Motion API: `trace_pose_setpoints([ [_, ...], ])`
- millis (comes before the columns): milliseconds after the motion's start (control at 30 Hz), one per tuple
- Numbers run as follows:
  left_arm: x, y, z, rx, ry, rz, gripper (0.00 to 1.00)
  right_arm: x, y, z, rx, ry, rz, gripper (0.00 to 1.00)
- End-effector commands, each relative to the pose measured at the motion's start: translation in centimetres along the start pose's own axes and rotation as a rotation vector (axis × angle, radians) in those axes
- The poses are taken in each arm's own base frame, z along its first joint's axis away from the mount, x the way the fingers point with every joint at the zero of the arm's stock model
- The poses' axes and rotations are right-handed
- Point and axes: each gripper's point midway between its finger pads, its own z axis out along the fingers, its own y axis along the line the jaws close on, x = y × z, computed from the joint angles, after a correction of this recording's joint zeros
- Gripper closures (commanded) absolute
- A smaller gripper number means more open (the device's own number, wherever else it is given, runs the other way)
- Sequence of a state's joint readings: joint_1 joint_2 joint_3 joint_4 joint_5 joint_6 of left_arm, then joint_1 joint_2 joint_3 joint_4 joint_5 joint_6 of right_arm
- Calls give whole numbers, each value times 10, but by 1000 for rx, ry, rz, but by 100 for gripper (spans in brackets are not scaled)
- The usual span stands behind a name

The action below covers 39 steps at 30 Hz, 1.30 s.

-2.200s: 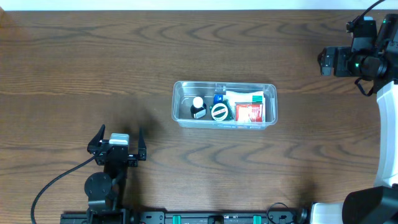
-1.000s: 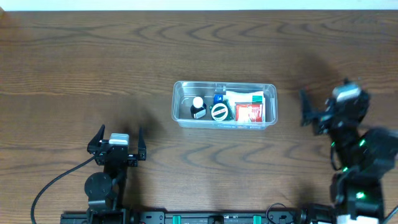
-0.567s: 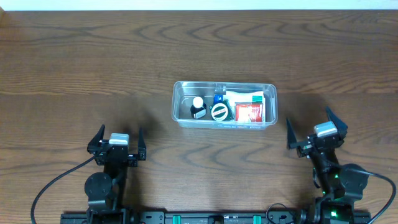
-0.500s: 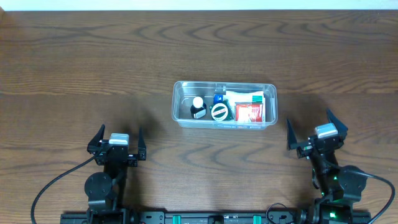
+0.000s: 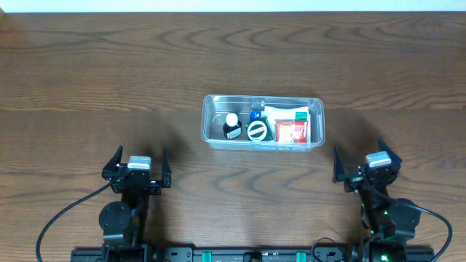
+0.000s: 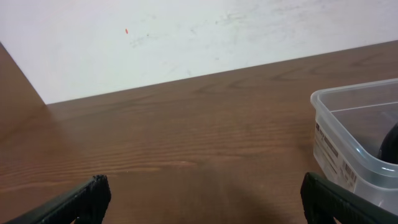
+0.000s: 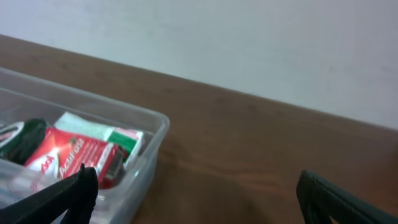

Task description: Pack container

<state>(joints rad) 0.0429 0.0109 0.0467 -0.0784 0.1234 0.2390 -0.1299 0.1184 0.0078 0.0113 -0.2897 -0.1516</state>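
Observation:
The clear plastic container point(image 5: 211, 138) stands at the table's middle. It holds a small dark bottle with a white cap point(image 5: 231, 127), a round white-lidded item point(image 5: 257, 131), a blue item point(image 5: 256, 114), a red box point(image 5: 292, 132) and a white-green box point(image 5: 287, 113). My left gripper point(image 5: 138, 166) is open and empty near the front left, well apart from the container. My right gripper point(image 5: 366, 164) is open and empty at the front right. The container's corner shows in the left wrist view point(image 6: 348, 134) and its right end in the right wrist view point(image 7: 140, 168).
The brown wooden table point(image 5: 109, 73) runs to a white wall at the back point(image 6: 186, 37). The arm bases and a black rail sit along the front edge point(image 5: 255, 255).
My right arm has swung down from the back right corner to the front right and settled there, gripper open. The left arm and the container have not moved.

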Motion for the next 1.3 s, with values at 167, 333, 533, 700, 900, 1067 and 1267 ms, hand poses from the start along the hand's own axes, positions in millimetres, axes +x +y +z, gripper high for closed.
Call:
trace_pose_setpoints([
  [167, 15, -3, 2, 8, 33, -7, 2, -1, -4, -5, 36, -11, 11, 1],
  [333, 15, -3, 2, 8, 33, -7, 2, -7, -9, -7, 63, -38, 4, 1],
  [533, 15, -3, 2, 8, 33, -7, 2, -5, -20, -8, 131, -30, 45, 1],
  [700, 14, -3, 2, 7, 33, -7, 2, -1, -38, -11, 237, -22, 143, 1],
  [900, 14, -3, 2, 7, 33, -7, 2, 1, -36, -11, 226, -13, 152, 1],
  [1067, 15, -3, 2, 8, 33, -8, 2, 1, -37, -11, 229, -12, 152, 1],
  [1267, 14, -3, 2, 7, 33, -7, 2, 1, -37, -11, 229, -12, 152, 1],
])
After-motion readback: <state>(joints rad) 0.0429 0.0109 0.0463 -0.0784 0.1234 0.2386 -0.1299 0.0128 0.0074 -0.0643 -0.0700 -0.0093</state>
